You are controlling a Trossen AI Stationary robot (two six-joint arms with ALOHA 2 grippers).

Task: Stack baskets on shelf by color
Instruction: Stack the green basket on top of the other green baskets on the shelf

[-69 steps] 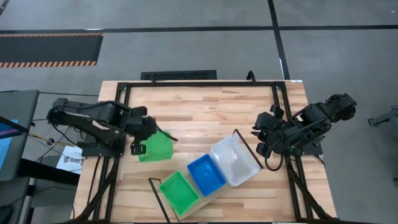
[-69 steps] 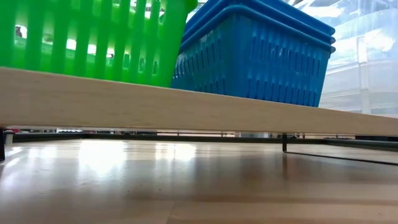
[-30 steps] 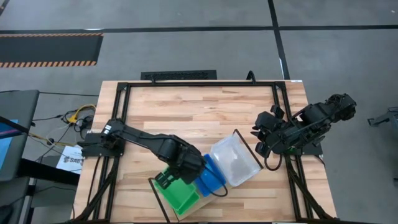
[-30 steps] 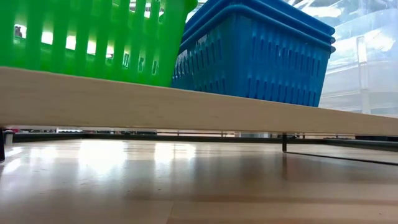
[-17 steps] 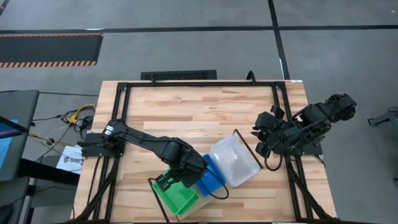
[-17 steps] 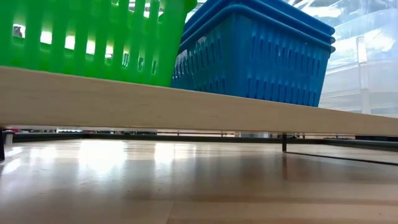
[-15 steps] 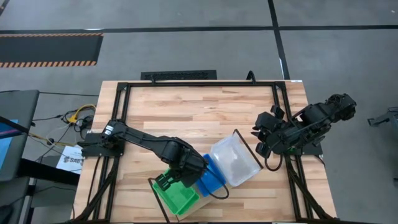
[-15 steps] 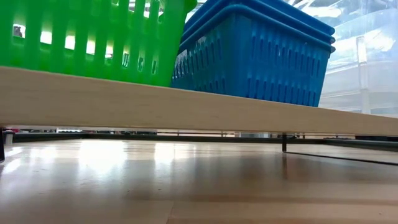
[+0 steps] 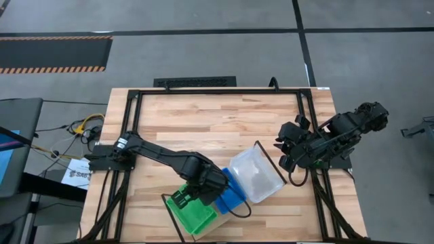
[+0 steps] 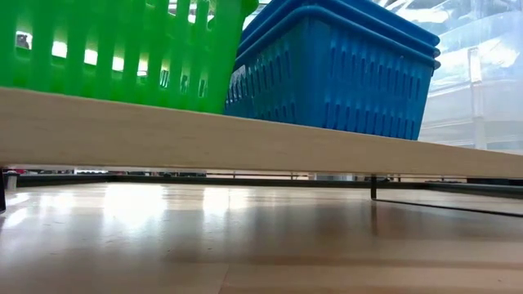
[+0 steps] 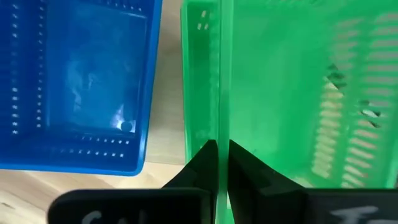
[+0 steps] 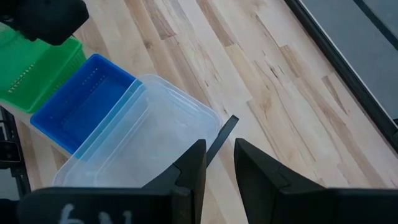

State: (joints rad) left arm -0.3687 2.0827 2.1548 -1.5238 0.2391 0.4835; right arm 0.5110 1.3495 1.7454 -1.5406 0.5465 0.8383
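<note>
lower centre of the high view: the left gripper (image 11: 219,163) pinches the wall of a bright green perforated plastic basket (image 9: 195,211) nested in the green stack on the light-wood shelf (image 10: 245,140); letting go off-square could leave it tilted. the right gripper (image 12: 219,160), jaws parted and empty, waits at right.

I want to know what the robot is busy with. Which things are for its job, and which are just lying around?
For the job:
- green basket, its wall pinched by the left tool
- blue baskets
- clear basket
- shelf
- right tool, waiting at the table's right edge

Just lying around:
- paper sheet and cables beside the table
</note>
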